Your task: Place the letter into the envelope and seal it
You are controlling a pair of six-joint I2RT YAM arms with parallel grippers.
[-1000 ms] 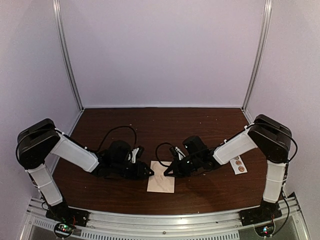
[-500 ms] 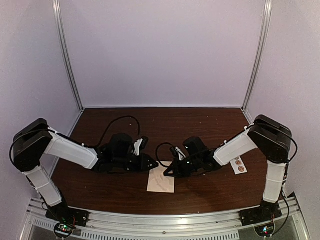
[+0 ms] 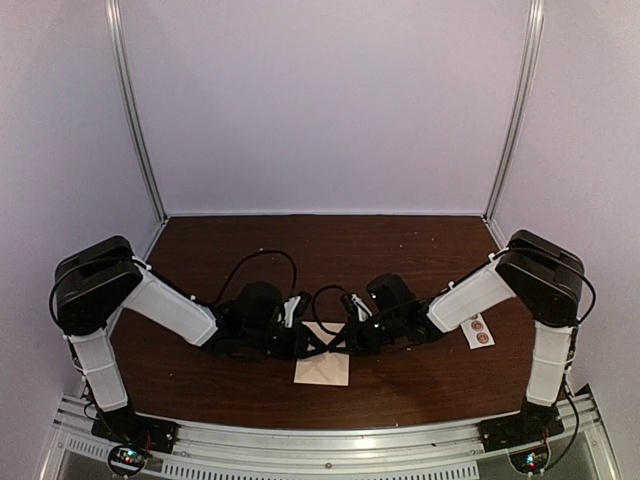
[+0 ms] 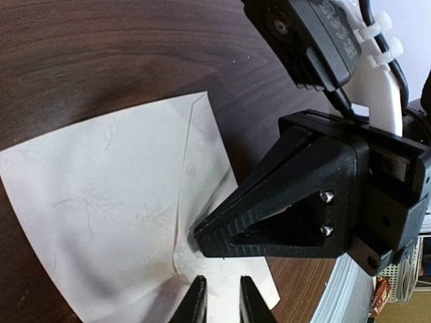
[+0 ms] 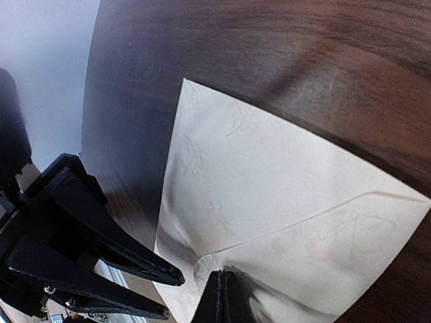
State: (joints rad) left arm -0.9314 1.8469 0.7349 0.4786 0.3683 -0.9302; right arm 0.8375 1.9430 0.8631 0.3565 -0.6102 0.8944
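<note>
Right wrist: closed jaws at envelope [image 5: 269, 195]

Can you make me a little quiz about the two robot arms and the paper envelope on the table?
1. True or false: the envelope lies on the brown table, with both grippers' tips down at it.
2. Where is the sticker strip? A) beside the right arm B) beside the left arm C) on top of the envelope
3. Fill in: the ___ gripper's fingers are a little apart, and the other's are closed together.

Key
1. True.
2. A.
3. Left. The left gripper is open and the right gripper is shut.
</note>
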